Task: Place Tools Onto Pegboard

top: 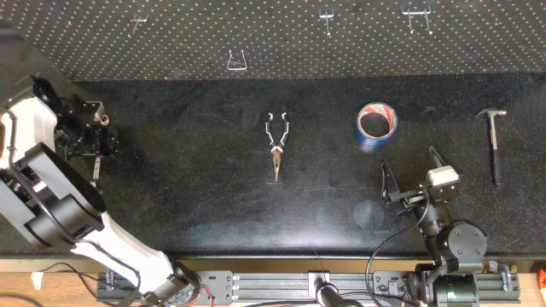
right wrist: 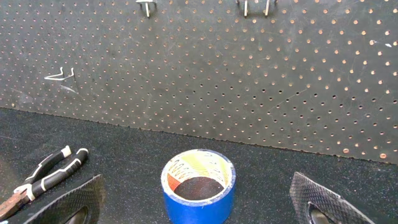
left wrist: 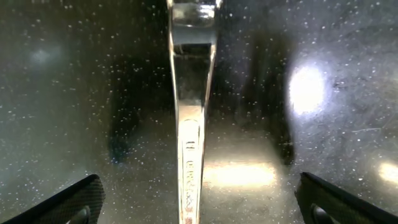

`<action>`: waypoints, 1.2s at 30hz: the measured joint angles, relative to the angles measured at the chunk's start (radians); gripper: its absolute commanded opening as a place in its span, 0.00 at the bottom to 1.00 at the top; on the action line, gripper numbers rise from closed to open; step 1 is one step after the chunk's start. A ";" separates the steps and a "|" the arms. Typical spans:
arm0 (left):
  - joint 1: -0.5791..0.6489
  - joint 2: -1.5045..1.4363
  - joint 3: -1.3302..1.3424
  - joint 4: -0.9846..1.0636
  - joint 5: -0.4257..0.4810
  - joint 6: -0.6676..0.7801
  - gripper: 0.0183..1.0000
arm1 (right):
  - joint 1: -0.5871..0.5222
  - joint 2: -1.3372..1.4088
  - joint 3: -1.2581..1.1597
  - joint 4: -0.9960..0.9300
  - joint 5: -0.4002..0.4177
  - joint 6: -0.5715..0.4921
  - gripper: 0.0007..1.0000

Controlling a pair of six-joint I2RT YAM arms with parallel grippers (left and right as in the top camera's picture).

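Note:
A shiny metal wrench [left wrist: 189,124] lies on the black table, seen from just above, and it runs midway between the wide-open fingers of my left gripper [left wrist: 199,205]. From above, that gripper [top: 88,141] hangs at the table's far left, with the wrench's end [top: 95,168] poking out below it. Pliers [top: 276,141] with black-and-white handles lie mid-table. To their right stands a blue tape roll [top: 376,122], and a hammer [top: 493,141] lies at the far right. My right gripper [top: 412,170] is open and empty, short of the tape roll [right wrist: 199,186].
The dark pegboard [top: 281,38] stands along the table's far edge and carries metal hooks [top: 237,61], [top: 325,15], [top: 416,15]. In the right wrist view the pliers [right wrist: 43,180] lie beside the tape, and the hooks [right wrist: 255,7] sit high on the board.

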 measured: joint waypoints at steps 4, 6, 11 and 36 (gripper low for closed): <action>0.000 0.024 0.002 0.000 0.003 0.037 1.00 | 0.000 0.000 0.000 0.000 0.000 0.000 0.98; 0.000 0.024 0.002 0.011 0.016 0.055 1.00 | 0.000 0.000 0.000 0.000 0.000 0.000 0.98; 0.000 0.024 0.005 0.019 0.056 0.068 0.32 | 0.000 0.000 0.000 0.000 0.000 0.000 0.98; -0.495 -0.790 -0.407 0.544 0.055 -0.430 0.01 | 0.000 0.000 0.000 0.000 0.000 0.000 0.98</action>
